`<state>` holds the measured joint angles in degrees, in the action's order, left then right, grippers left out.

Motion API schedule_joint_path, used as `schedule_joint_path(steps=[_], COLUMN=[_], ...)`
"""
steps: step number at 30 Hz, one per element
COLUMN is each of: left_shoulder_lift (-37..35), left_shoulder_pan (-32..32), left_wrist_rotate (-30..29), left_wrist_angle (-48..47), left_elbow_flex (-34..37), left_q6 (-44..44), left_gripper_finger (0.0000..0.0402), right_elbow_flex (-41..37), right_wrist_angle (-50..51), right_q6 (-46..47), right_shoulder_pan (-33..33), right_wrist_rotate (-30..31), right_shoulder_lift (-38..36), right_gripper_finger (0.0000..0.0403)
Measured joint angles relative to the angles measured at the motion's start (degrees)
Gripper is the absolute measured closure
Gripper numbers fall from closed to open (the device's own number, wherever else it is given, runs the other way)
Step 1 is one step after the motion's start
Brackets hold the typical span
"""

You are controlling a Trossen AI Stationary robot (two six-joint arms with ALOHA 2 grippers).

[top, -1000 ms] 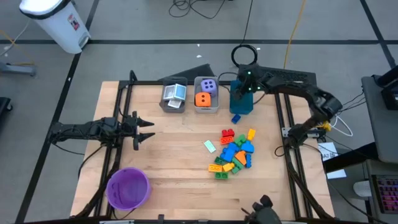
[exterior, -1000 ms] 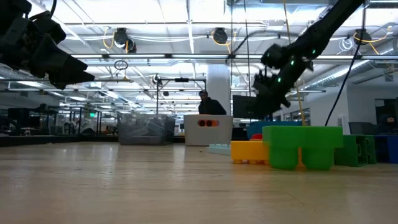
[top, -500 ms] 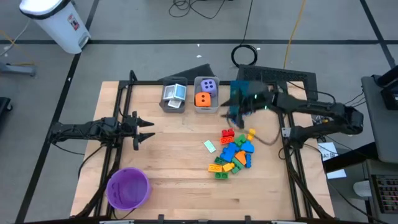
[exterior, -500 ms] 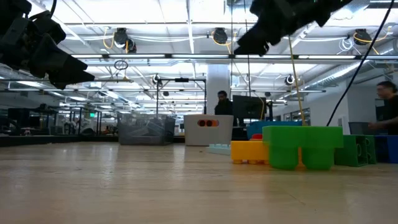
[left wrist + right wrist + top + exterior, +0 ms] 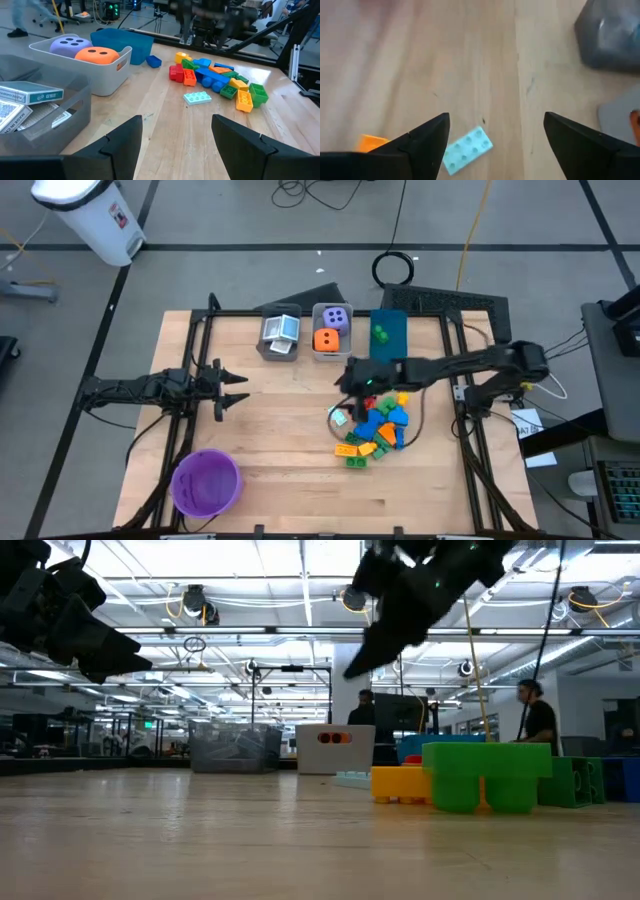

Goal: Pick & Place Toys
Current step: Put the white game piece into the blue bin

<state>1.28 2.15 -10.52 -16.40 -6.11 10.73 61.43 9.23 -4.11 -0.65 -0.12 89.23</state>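
Note:
Many small coloured bricks (image 5: 375, 428) lie heaped on the table right of centre, also in the left wrist view (image 5: 220, 80). A flat pale-teal brick (image 5: 466, 149) lies alone at the heap's left. My right gripper (image 5: 348, 383) hangs open above the heap's left edge, slanting down, with nothing between its fingers (image 5: 496, 117). A green brick (image 5: 380, 333) lies in the blue bin (image 5: 392, 340). The purple die (image 5: 338, 317) and orange die (image 5: 326, 339) sit in the white bin, and cards (image 5: 281, 330) in the grey bin. My left gripper (image 5: 235, 385) waits open at the left (image 5: 176, 120).
A round purple bowl (image 5: 205, 482) stands near the front left corner. The three bins line the far edge. A blue brick (image 5: 154, 61) lies on the table beside the blue bin. Bare wood stretches between the left gripper and the heap. People move in the room behind.
My right gripper has swung from over the blue bin toward the table's near edge and left, and now hangs above the brick heap. A green brick shows in the blue bin where the gripper stood.

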Motion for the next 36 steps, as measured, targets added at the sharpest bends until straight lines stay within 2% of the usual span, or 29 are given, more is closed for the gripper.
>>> schedule_joint_path(steps=[2, 5, 13, 24, 31, 36], left_shoulder_lift=[0.0, 0.0, 0.0, 0.0, 0.0, 0.0], left_shoulder_pan=[0.0, 0.0, 0.0, 0.0, 0.0, 0.0], left_wrist_rotate=[0.0, 0.0, 0.0, 0.0, 0.0, 0.0], left_wrist_angle=[0.0, 0.0, 0.0, 0.0, 0.0, 0.0], left_elbow_flex=[0.0, 0.0, 0.0, 0.0, 0.0, 0.0], left_q6=[0.0, 0.0, 0.0, 0.0, 0.0, 0.0], left_gripper_finger=[0.0156, 0.0156, 0.0155, 0.0156, 0.0156, 0.0156], right_elbow_flex=[0.8, 1.0, 1.1, 1.2, 1.1, 1.0], right_wrist_angle=[1.1, 2.2, 2.2, 3.8, 9.4, 8.9], right_q6=[0.0, 1.7, 12.6, 18.7, 10.1, 11.8], right_shoulder_pan=[0.8, 1.8, 3.1, 3.8, 3.7, 3.8], right_wrist_rotate=[2.0, 1.8, 1.4, 1.8, 12.0, 12.0], right_shoulder_lift=[3.6, 7.8, 14.7, 15.4, 12.2, 11.0], right_gripper_finger=[0.0095, 0.0099, 0.0094, 0.0108, 0.0117, 0.0117])
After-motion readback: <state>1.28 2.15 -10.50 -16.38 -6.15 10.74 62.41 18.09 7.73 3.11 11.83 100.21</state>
